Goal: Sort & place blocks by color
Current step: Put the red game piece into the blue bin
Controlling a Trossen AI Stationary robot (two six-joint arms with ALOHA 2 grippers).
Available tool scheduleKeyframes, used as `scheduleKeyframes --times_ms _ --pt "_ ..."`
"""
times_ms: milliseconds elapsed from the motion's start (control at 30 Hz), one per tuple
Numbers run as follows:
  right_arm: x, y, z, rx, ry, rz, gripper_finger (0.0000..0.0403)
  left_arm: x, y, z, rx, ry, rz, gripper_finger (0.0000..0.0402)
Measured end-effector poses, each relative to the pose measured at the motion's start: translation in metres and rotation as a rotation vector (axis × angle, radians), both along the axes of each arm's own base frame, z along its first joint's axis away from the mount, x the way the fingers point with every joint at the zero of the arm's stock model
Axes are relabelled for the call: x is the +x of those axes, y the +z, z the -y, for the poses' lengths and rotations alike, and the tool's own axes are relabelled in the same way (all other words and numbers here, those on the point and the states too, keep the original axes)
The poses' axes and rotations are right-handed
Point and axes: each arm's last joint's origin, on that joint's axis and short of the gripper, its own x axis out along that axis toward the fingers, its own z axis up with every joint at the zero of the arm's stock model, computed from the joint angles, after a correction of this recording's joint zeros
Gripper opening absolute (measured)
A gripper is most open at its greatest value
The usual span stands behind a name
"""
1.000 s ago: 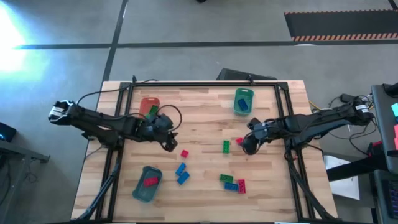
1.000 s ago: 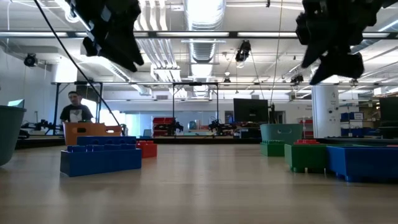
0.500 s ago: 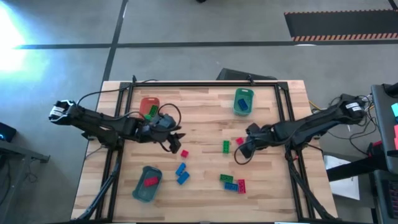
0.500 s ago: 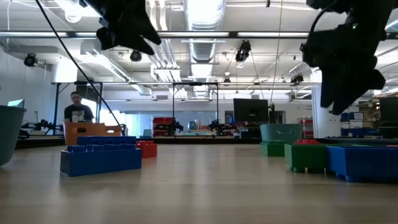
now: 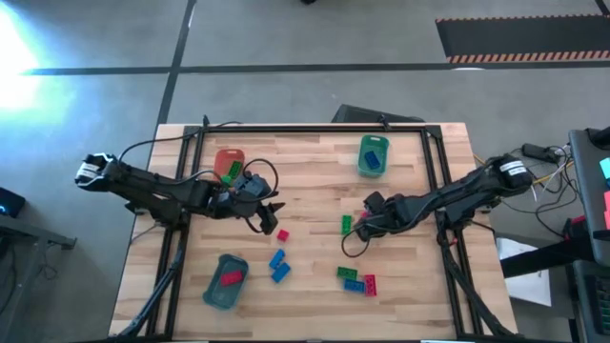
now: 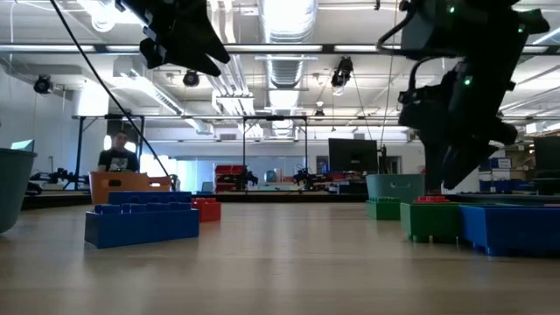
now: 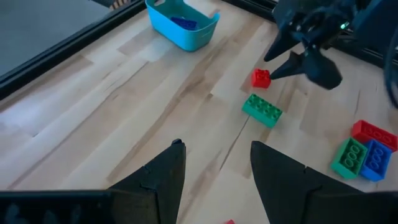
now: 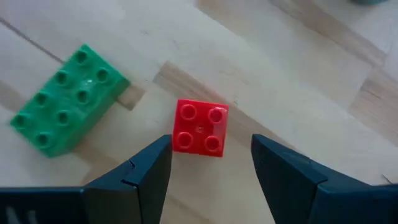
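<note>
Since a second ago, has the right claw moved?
Yes. The right claw has come down toward the table, open over the small red block.

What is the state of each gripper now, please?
Left gripper: open, holding nothing.
Right gripper: open, empty, just above the small red studded plastic brick.

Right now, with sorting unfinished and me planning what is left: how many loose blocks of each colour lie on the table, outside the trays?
Red blocks: 3
Green blocks: 2
Blue blocks: 3
Total: 8
</note>
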Motion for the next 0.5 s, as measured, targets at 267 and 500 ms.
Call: scheduleKeyframes --times_ms 267,500 --pt "0.006 -0.023 0.002 -0.039 -0.014 -0.077 0.021 0.001 0.002 0.0 0.018 0.006 0.022 0.0164" --pt "0.009 -0.026 0.005 -0.036 -0.024 -0.075 0.0156 0.001 0.003 0.0 0.011 0.011 0.031 0.0164"
